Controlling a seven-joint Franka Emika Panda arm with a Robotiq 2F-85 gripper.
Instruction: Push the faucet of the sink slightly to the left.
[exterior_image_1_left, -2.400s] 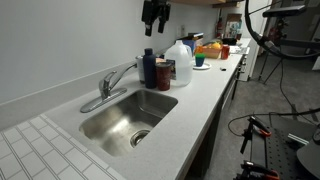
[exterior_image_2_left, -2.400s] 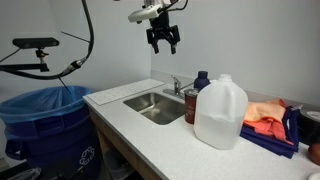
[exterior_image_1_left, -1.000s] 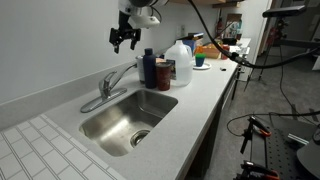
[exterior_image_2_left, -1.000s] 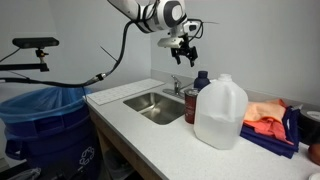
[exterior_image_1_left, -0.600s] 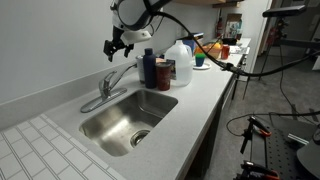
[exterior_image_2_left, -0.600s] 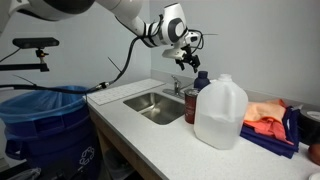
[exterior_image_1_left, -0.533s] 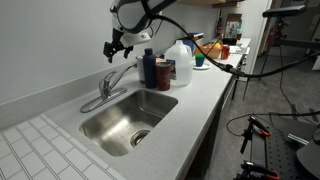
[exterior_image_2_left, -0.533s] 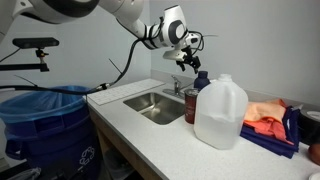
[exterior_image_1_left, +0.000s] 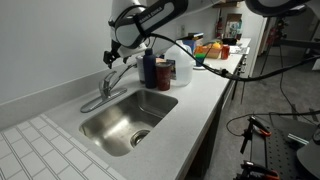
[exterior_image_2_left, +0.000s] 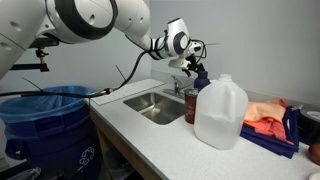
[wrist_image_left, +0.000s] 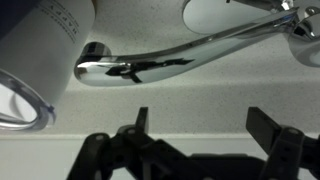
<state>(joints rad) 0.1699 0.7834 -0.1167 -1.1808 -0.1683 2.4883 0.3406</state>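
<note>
Approach seemingly in hand: the gripper (exterior_image_1_left: 112, 56), jaws apart, hovered close above the faucet (exterior_image_1_left: 113, 81) at the counter's (exterior_image_1_left: 203, 93) back edge behind the sink (exterior_image_1_left: 152, 101); next, it needed lowering beside it, then nudging left.

Silver on pale grey.
You see a brushed silver metal faucet (exterior_image_1_left: 116, 80), steel-grey rectangular sink (exterior_image_1_left: 108, 122), pale grey-white counter (exterior_image_1_left: 195, 95), dark blue round bottle (exterior_image_1_left: 149, 68) and black gripper (wrist_image_left: 201, 115).
</note>
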